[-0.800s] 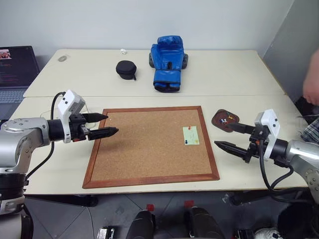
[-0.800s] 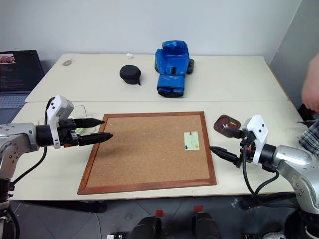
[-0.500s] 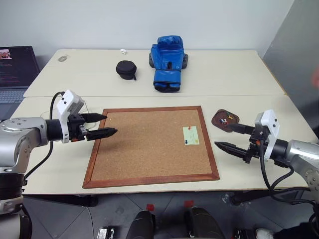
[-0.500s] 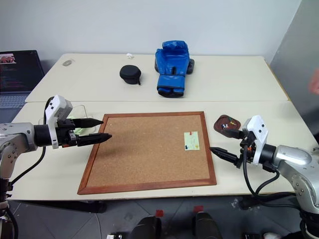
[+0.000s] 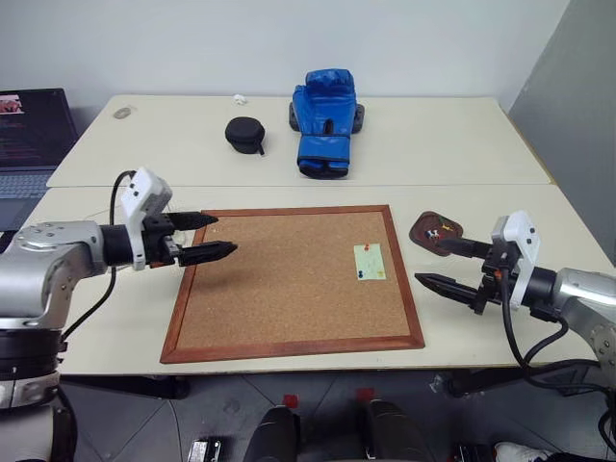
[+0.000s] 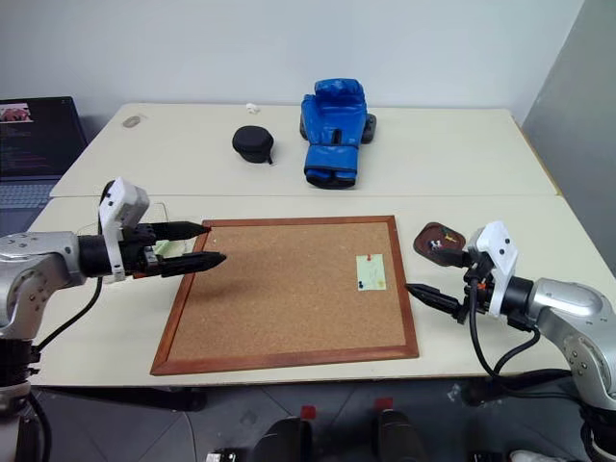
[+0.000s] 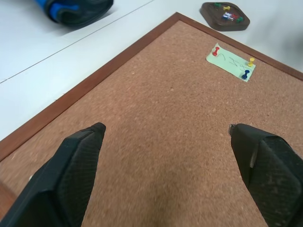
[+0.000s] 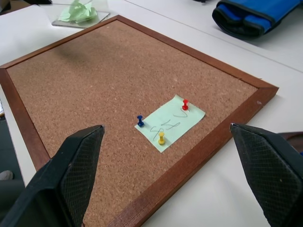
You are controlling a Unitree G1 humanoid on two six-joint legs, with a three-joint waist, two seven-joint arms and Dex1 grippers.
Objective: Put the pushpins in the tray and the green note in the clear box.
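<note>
The green note (image 5: 369, 261) lies on the right part of the corkboard (image 5: 289, 289), held by three pushpins: red (image 8: 185, 104), blue (image 8: 140, 120) and yellow (image 8: 161, 138). Just past the board's right edge sits the dark brown tray (image 5: 435, 231) with several coloured pins in it. The clear box (image 8: 64, 22), holding crumpled green slips, sits off the board's left side, behind my left gripper (image 5: 225, 234). That gripper hovers open and empty over the board's left edge. My right gripper (image 5: 423, 260) is open and empty beside the tray, pointing at the note.
A blue boxing glove (image 5: 324, 120) and a black round zip case (image 5: 244, 134) lie on the far table. A laptop (image 5: 34, 125) stands at the far left. Tabletop surrounds the board on both sides.
My left gripper has shifted slightly right and further over the board's edge. The person's hand at the right edge has left the picture. The right gripper has kept still.
</note>
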